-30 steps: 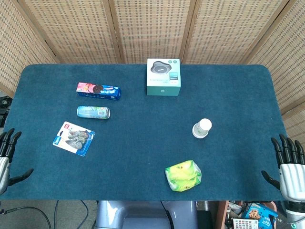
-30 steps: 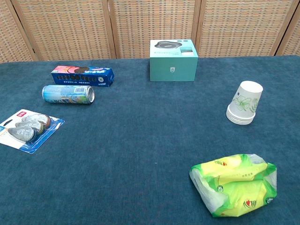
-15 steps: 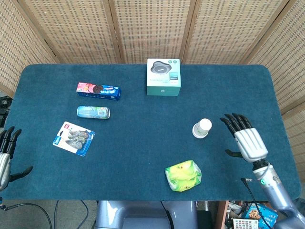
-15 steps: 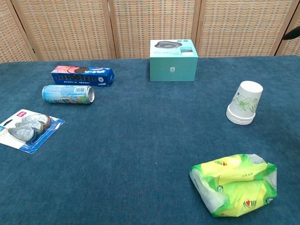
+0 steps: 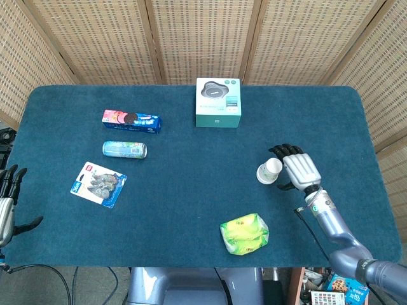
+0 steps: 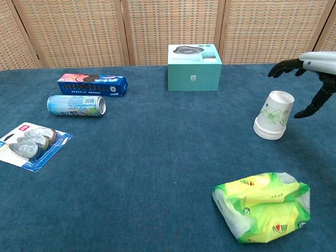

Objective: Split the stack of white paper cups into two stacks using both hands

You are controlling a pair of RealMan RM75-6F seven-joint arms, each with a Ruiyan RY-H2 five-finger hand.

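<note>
A stack of white paper cups (image 5: pixel 269 170) (image 6: pixel 273 115) with a green leaf print stands upside down on the blue table, right of centre. My right hand (image 5: pixel 296 167) (image 6: pixel 310 79) hovers just to its right with fingers spread, holding nothing and not touching the cups. At the table's front left corner my left hand (image 5: pixel 7 203) sits open, far from the stack; the chest view does not show it.
A teal box (image 5: pixel 218 103) stands at the back centre. A cookie box (image 5: pixel 131 121), a lying can (image 5: pixel 124 149) and a blister pack (image 5: pixel 98 184) are on the left. A green-yellow bag (image 5: pixel 244 233) lies near the front edge, below the cups.
My right hand has swept in from the table's front right corner up to the right side of the cup stack. The left hand barely shifted. The cups have not moved.
</note>
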